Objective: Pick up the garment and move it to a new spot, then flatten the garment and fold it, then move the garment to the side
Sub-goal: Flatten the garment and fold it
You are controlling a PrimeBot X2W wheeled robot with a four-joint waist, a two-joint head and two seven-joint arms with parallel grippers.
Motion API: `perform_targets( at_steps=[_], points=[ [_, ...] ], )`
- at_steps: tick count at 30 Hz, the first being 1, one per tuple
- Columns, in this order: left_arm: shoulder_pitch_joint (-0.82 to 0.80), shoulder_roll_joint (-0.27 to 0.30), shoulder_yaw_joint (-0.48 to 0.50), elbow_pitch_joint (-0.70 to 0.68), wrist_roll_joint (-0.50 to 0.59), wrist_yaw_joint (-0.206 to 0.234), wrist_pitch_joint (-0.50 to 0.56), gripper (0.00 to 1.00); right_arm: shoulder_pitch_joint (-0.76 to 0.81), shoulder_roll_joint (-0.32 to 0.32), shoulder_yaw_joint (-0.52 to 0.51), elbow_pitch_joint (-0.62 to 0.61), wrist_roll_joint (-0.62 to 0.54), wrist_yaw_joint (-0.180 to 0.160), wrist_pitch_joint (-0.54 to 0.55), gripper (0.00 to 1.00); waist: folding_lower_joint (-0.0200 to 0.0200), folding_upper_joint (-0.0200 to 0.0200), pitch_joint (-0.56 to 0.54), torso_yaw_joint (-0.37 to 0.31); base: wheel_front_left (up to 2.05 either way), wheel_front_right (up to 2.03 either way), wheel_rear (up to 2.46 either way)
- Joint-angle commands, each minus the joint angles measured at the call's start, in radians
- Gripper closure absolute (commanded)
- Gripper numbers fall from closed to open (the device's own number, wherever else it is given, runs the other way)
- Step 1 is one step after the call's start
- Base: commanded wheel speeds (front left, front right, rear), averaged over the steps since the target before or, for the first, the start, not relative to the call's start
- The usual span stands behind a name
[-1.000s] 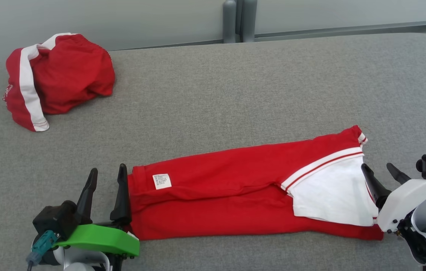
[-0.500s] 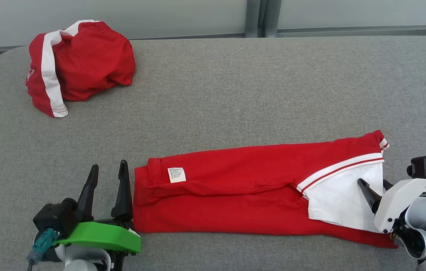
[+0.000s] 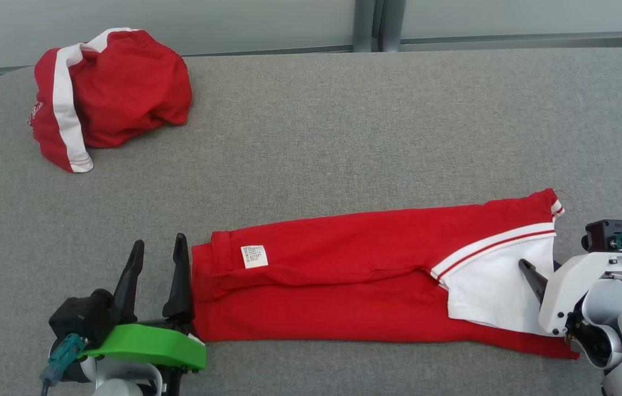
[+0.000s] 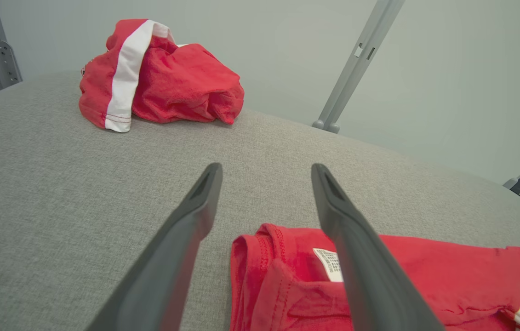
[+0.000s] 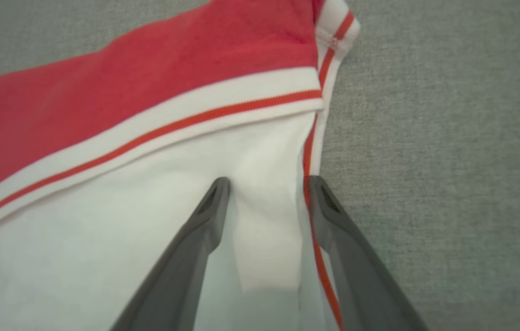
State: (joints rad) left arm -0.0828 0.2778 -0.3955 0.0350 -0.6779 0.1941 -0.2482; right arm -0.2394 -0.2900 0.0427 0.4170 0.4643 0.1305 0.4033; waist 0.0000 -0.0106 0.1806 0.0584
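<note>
Red knit garment (image 3: 343,286), folded to a long strip, lies along the near side of the grey tabletop (image 3: 343,137).

Head view: left claw (image 3: 159,242) is spread, its inner finger raised beside the end that carries the label (image 3: 254,256). Right claw (image 3: 536,272) is over the white end. A red heap (image 3: 107,93) sits at the far left, well apart.

Left wrist view: fingers wide, only the garment's corner under one of them. Closing here would likely miss.

Right wrist view: fingers spread astride the white panel's edge, cloth between them but not pinched. A shallow pinch may take the top layer alone and open the fold. Uneven grips would skew the strip. The rough cover could drag and bunch it.

Containers: none in use. Both garments lie bare on the tabletop.
</note>
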Motion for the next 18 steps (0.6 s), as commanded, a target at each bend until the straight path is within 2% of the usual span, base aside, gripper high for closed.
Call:
perform_targets(
  at_steps=[1, 3, 4, 9, 18],
  points=[
    [-0.017, 0.003, -0.001, 0.002, 0.006, -0.002, -0.006, 0.0, 0.002, 0.007, 0.017, 0.019, -0.01, 0.0, 0.009, 0.65, 0.0, 0.0106, 0.001, -0.001, 0.0, 0.0, 0.0],
    [-0.018, 0.003, -0.002, 0.003, 0.004, -0.001, -0.006, 0.0, -0.004, 0.009, 0.028, 0.024, -0.016, 0.0, 0.003, 0.94, 0.0, 0.0106, 0.002, -0.003, 0.0, 0.0, 0.0],
    [-0.018, 0.003, -0.002, 0.003, 0.004, -0.001, -0.006, 0.0, -0.007, 0.008, 0.032, 0.027, -0.019, 0.0, 0.0, 1.0, 0.0, 0.0106, 0.002, -0.003, 0.0, 0.0, 0.0],
    [-0.016, 0.006, -0.001, 0.004, 0.001, 0.005, -0.007, 0.0, -0.038, -0.006, 0.024, 0.021, -0.019, 0.0, -0.044, 1.0, 0.0, 0.0106, 0.001, -0.011, 0.0, 0.0, 0.0],
    [-0.006, 0.011, -0.004, 0.008, -0.001, 0.008, -0.006, 0.0, -0.049, -0.052, -0.014, -0.002, -0.009, -0.001, -0.064, 1.0, 0.0, 0.0106, -0.014, -0.037, 0.0, 0.0, 0.0]
  ],
)
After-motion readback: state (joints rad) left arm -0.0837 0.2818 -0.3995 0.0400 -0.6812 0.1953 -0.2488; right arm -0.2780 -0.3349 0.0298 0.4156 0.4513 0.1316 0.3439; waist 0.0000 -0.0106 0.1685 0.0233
